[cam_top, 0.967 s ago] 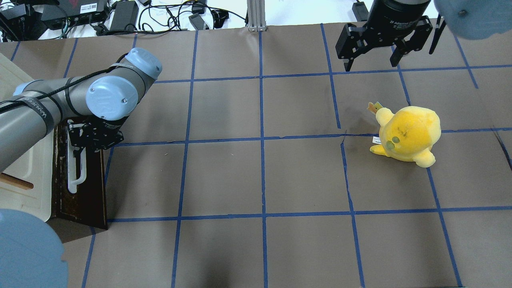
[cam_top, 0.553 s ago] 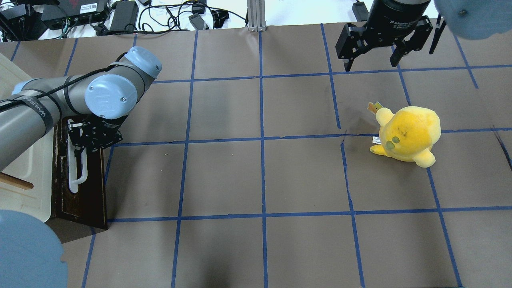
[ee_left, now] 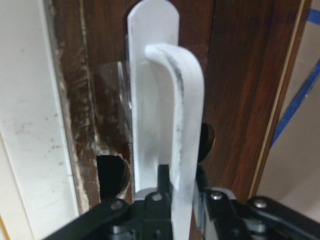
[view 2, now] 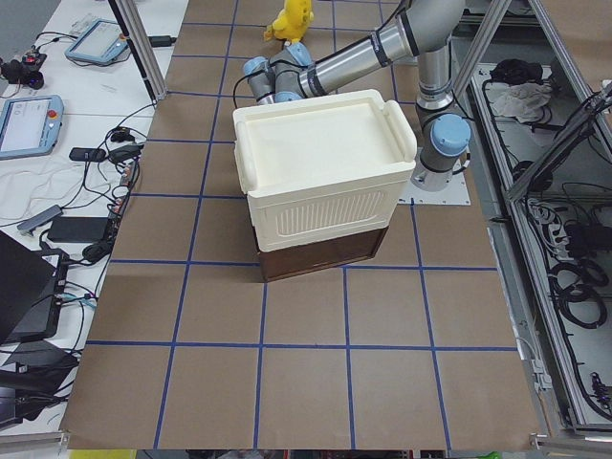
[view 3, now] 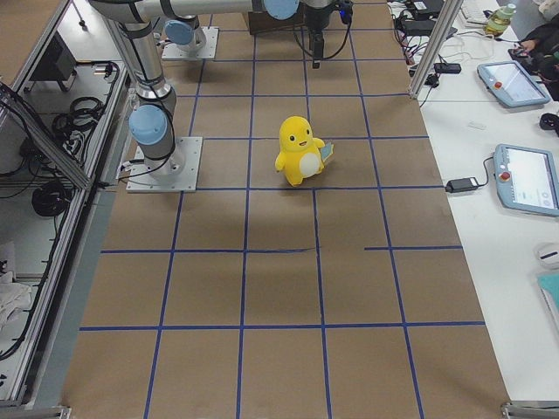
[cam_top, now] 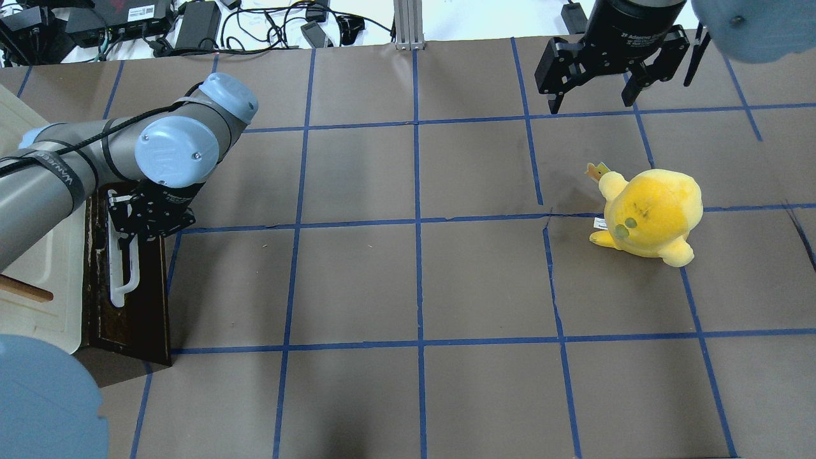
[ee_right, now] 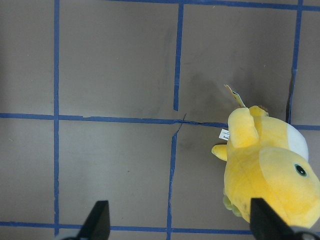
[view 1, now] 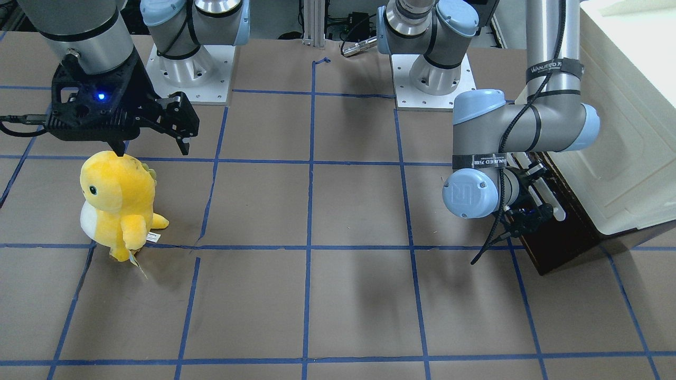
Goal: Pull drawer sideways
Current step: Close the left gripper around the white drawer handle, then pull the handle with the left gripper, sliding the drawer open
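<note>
The left jaws are closed narrow on the white handle (ee_left: 186, 120) of the drawer (cam_top: 150, 306), with the bar between them and touching both. The drawer lies straight ahead of these jaws, at the base of the cream cabinet (view 2: 316, 172), its dark front facing them. The handle's long axis runs along that front, crosswise to the pull. You should expect the pull to run straight back, across the desk (cam_top: 414, 287). The right jaws stand wide, holding nothing, near the plush toy (cam_top: 650, 217) and well apart from the drawer.

Strap (view 1: 554, 67) reads "WANJEED"; right gripper (cam_top: 591, 105), "2F Adaptive".
</note>
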Robot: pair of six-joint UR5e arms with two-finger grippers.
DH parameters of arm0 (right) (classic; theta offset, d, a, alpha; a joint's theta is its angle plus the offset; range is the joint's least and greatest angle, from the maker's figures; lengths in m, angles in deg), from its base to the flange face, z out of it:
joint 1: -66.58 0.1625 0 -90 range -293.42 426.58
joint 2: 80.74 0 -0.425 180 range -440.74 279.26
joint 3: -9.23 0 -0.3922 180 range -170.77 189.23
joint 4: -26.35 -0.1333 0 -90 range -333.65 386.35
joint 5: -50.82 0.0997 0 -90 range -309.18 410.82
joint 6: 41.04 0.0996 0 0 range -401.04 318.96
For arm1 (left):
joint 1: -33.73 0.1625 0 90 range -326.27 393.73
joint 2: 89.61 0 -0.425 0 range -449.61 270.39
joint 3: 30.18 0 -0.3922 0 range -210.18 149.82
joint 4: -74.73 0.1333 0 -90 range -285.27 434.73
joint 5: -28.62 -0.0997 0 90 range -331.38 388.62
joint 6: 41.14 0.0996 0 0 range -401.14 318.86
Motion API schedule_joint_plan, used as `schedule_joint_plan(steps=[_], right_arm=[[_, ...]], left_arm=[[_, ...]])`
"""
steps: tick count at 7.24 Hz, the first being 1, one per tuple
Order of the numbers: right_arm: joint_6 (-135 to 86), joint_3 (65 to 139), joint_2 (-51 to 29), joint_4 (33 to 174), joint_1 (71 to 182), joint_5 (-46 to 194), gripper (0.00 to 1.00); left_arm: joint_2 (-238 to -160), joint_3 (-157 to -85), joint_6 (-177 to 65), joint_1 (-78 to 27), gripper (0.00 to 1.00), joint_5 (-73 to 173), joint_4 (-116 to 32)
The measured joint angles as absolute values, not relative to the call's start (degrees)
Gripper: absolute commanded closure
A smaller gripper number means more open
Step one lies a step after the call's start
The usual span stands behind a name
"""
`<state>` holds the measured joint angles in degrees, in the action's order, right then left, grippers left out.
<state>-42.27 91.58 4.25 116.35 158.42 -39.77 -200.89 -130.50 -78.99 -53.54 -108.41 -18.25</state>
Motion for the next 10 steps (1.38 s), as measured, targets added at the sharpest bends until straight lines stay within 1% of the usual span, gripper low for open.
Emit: schedule_joint_plan(steps=[10], right_arm=[[-42.3,91.6,4.2,116.3,158.4,-39.8,0.00]], left_arm=[[-201.9,-129.2,-80.2,-55.2,1.00,-107.5,-19.0]])
